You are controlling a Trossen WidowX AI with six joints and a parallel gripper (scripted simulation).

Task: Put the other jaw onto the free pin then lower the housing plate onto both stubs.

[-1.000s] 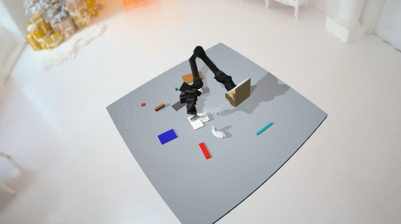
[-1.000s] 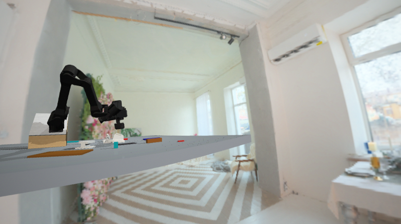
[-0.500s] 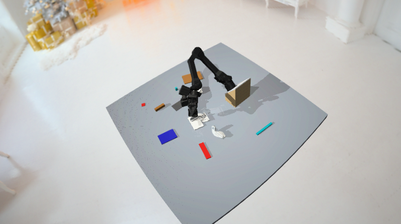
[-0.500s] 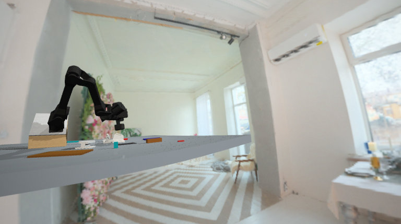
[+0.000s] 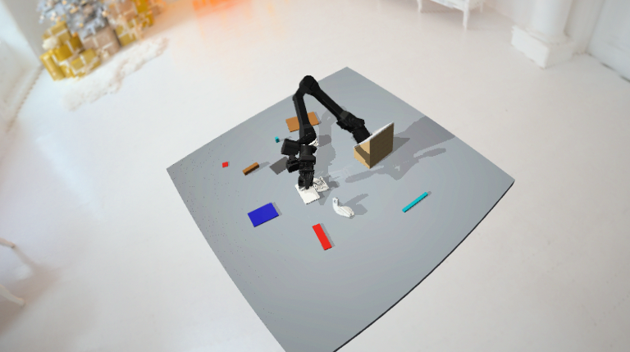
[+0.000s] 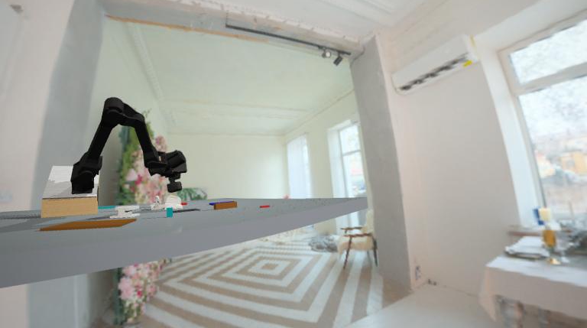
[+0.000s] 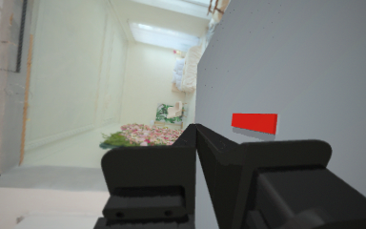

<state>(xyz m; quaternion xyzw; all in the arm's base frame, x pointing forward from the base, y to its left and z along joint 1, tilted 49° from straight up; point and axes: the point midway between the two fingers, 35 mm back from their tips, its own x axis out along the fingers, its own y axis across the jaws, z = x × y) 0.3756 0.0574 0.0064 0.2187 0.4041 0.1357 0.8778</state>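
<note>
My gripper (image 5: pixel 303 185) (image 6: pixel 174 187) (image 7: pixel 194 129) is shut and empty. It hangs a little above the table, over the back edge of a white square housing plate (image 5: pixel 308 196). Beside the plate lies a white part with dark detail (image 5: pixel 321 184); both show as a white cluster (image 6: pixel 167 202) in the exterior view. A curved white jaw (image 5: pixel 342 209) lies loose to the front right of the plate. Another white part (image 5: pixel 314 142) (image 6: pixel 125 210) sits farther back, mostly hidden by the arm. I cannot make out pins or gear teeth.
The arm's base stands on a wooden box (image 5: pixel 375 150) (image 6: pixel 69 202). Scattered on the grey table (image 5: pixel 417 245) are a blue tile (image 5: pixel 262 213), a red bar (image 5: pixel 321 236) (image 7: pixel 254 123), a cyan bar (image 5: pixel 414 202), a brown block (image 5: pixel 250 168), an orange tile (image 5: pixel 297 121), a teal cube (image 5: pixel 277 139) and a small red chip (image 5: pixel 225 164).
</note>
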